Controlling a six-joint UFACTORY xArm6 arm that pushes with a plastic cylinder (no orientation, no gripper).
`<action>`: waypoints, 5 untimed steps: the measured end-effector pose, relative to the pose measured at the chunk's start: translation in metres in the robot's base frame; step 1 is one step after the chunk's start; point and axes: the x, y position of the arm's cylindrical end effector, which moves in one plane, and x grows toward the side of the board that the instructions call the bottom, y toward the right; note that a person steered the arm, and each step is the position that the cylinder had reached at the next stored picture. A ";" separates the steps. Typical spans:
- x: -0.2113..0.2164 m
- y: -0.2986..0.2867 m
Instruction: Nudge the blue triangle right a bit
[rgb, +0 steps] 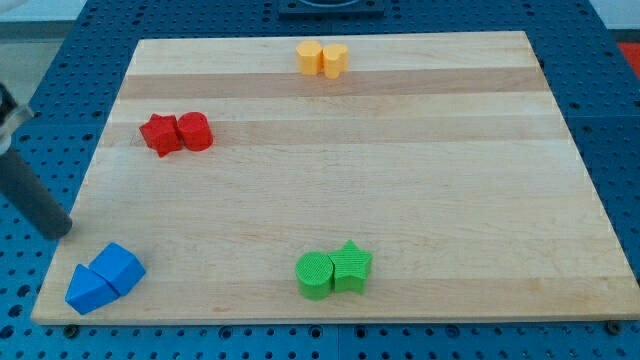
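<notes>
My tip (62, 232) carries no jaws. The blue plastic triangle block (89, 290) lies at the wooden surface (400, 180) bottom-left corner, touching the blue plastic cube (120, 266). A careless push can drag the cube along.

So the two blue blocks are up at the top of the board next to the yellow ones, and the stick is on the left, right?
Not quite. In the camera view the two blue blocks sit at the board's bottom left corner, far from the yellow ones at the top. The rest is right: my tip is on the left, just above the blue pair.
</notes>
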 end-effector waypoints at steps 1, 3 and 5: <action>0.037 0.000; 0.078 0.001; 0.079 0.019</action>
